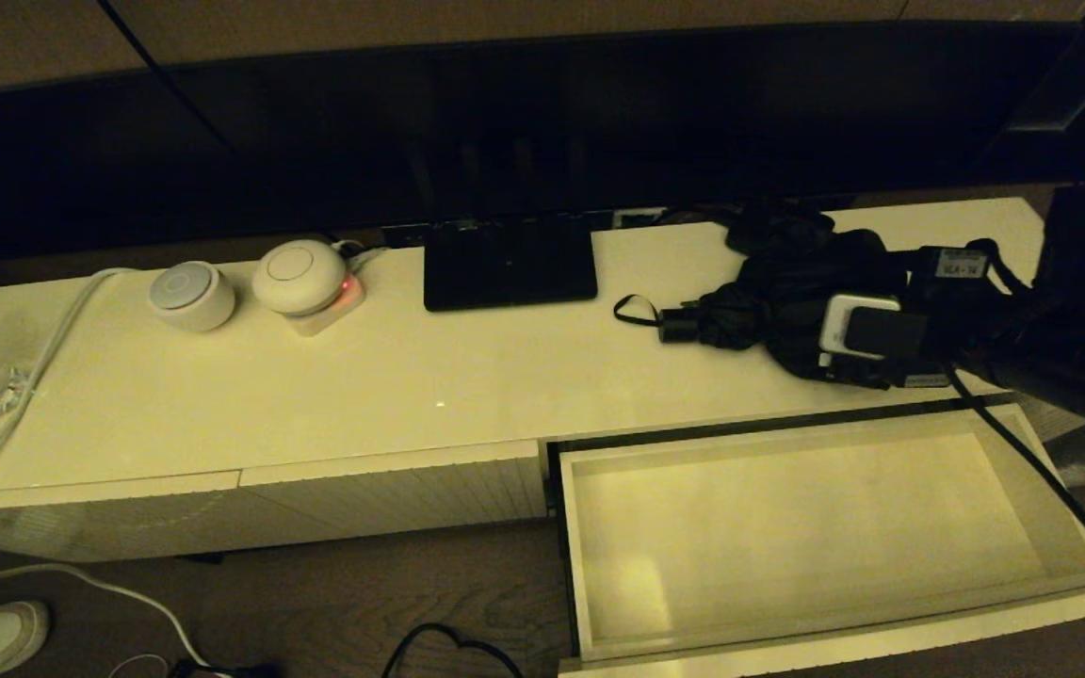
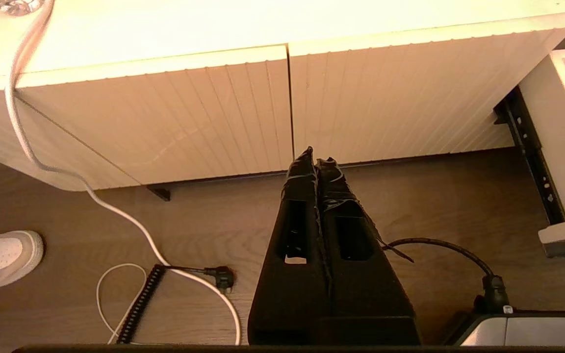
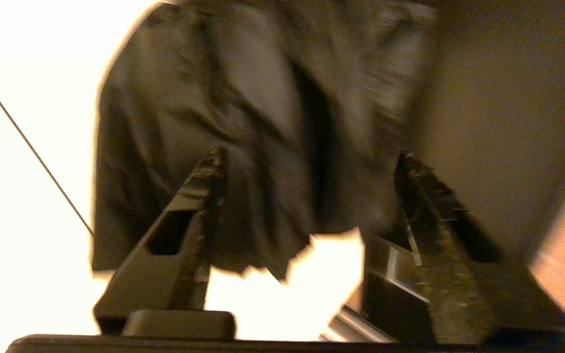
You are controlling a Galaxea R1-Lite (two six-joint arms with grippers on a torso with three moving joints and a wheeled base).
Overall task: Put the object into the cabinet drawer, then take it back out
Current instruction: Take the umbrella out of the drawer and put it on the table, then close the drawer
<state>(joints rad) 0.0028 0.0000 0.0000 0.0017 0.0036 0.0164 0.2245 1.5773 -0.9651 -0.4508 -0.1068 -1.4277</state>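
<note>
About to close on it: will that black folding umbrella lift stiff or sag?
The umbrella probably sags: its fabric lies loose and baggy around the open right claw. Its handle looks rigid. The strap loop would likely dangle near the open drawer.

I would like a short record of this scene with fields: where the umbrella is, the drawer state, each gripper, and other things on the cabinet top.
umbrella: lies on the cabinet top, handle toward the robot's left, behind the drawer
drawer: pulled out, nothing inside
right gripper: open, fingers on either side of the umbrella fabric
left gripper: shut, holds nothing, low before the closed ribbed fronts
other things: two round white devices, flat black stand base, white cable
</note>
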